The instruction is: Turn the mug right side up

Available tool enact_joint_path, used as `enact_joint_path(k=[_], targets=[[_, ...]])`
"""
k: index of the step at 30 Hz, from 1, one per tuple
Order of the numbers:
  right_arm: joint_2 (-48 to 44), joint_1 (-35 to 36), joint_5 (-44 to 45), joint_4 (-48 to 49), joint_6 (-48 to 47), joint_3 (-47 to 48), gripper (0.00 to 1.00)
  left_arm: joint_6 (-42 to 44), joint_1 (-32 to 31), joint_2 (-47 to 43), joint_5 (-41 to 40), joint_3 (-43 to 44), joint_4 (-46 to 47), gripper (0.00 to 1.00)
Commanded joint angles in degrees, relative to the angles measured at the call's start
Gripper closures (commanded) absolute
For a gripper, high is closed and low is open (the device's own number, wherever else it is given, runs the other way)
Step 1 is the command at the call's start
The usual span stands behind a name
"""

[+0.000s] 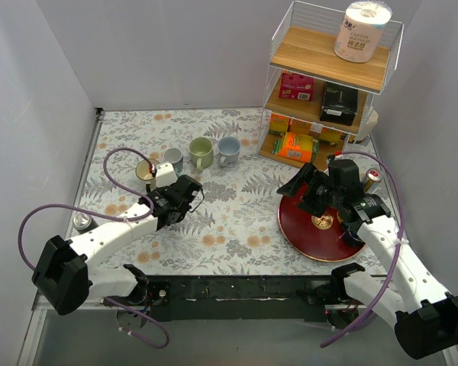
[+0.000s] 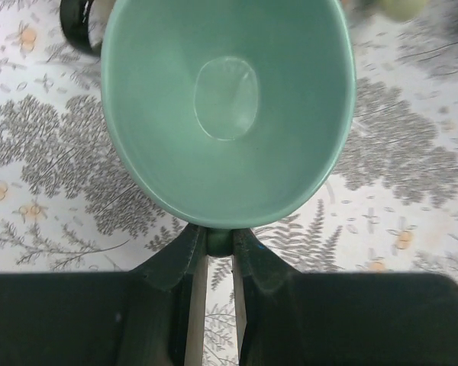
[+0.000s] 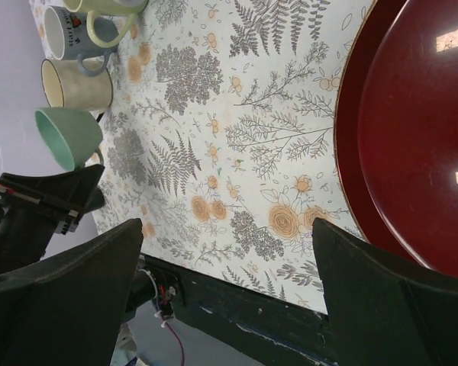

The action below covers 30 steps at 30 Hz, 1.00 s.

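A mint-green mug (image 2: 229,107) fills the left wrist view, its open mouth facing the camera and its inside empty. My left gripper (image 2: 220,240) is shut on the mug's handle and holds it above the floral tablecloth. In the top view the left gripper (image 1: 185,194) covers most of the mug. The right wrist view shows the mug (image 3: 69,137) from the side, tilted, at the left gripper's tip. My right gripper (image 3: 227,229) is open and empty, hovering by the left rim of the red plate (image 1: 320,221), in the top view (image 1: 309,187).
Several upright mugs stand in a row behind the left gripper: cream (image 1: 146,169), grey (image 1: 172,158), pale green (image 1: 201,151), blue (image 1: 229,149). A wire shelf (image 1: 328,76) with boxes and a paper roll stands back right. A can (image 1: 82,221) sits at the left edge.
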Motion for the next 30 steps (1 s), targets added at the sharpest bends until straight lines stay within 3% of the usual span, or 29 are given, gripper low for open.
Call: enact_joint_path(k=[1, 12, 21, 23, 27, 30], targets=[[0.0, -0.1, 2.3, -2.0, -1.0, 3.1, 0.01, -9.8, 0.0, 2.5, -5.5, -1.3, -4.1, 1.00], [1.0, -0.8, 2.5, -4.7, -2.1, 4.3, 0.01, -17.0, 1.9, 8.1, -2.7, -5.5, -1.2, 1.00], [3.2, -1.5, 1.9, -5.9, -3.6, 5.9, 0.01, -22.6, 2.8, 12.2, -3.8, -4.9, -7.0, 1.00], [3.8, -1.6, 1.7, -6.4, -3.9, 6.2, 0.01, -23.4, 3.0, 12.7, -3.8, -4.8, -7.9, 0.96], [4.9, -1.6, 3.8, -9.1, -4.2, 7.2, 0.01, -23.9, 3.3, 11.8, -3.5, -4.4, -8.8, 0.71], [5.0, -1.8, 5.7, -10.5, -4.5, 7.8, 0.02, -23.6, 3.3, 9.7, -3.4, -3.9, -9.1, 0.57]])
